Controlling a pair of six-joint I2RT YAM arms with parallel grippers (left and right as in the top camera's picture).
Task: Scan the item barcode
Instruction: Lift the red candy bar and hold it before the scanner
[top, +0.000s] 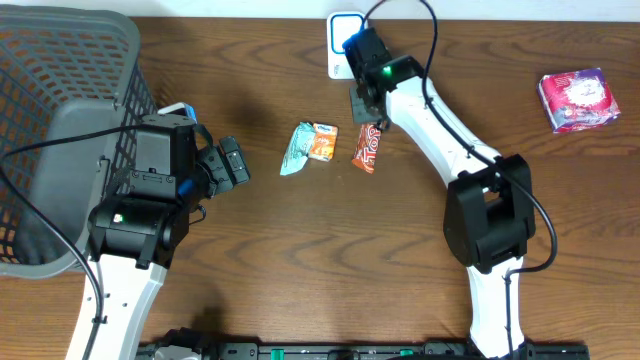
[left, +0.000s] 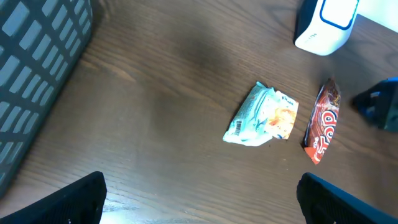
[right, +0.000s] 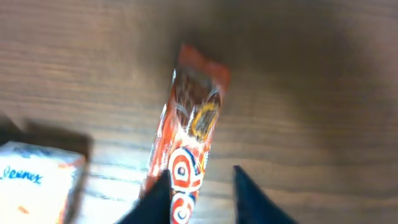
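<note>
Beside the "Kleenex" pack (right: 34, 180), right gripper (right: 201, 180) parted above red wrapper (right: 194, 118) — left gripper (left: 199, 190) wide open.

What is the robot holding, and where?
Nothing. The right fingers are opening above the end of the red candy bar; the left fingers are open, empty.
</note>
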